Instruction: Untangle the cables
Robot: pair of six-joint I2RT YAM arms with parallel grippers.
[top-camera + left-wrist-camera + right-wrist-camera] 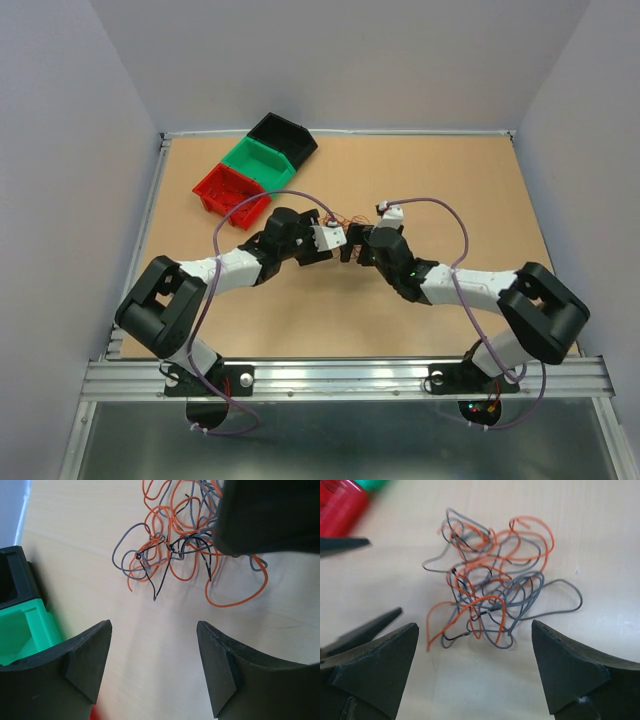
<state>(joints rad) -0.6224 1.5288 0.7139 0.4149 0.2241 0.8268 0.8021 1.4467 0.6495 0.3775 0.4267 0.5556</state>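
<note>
No legible text — none anywhere

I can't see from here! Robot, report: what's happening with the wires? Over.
Left tool open, right tool open, both empty. Cables: one tangled heap, lying loose. Bins off to the side.

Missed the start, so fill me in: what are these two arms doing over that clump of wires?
Two robot arms are set to untangle the cables, thin orange, grey and black wires lying on the table. The left gripper and right gripper are both poised close to the clump with jaws open, and neither holds a wire. The wires are all knotted in one pile. A red bin, green bin and black bin sit far left.
</note>
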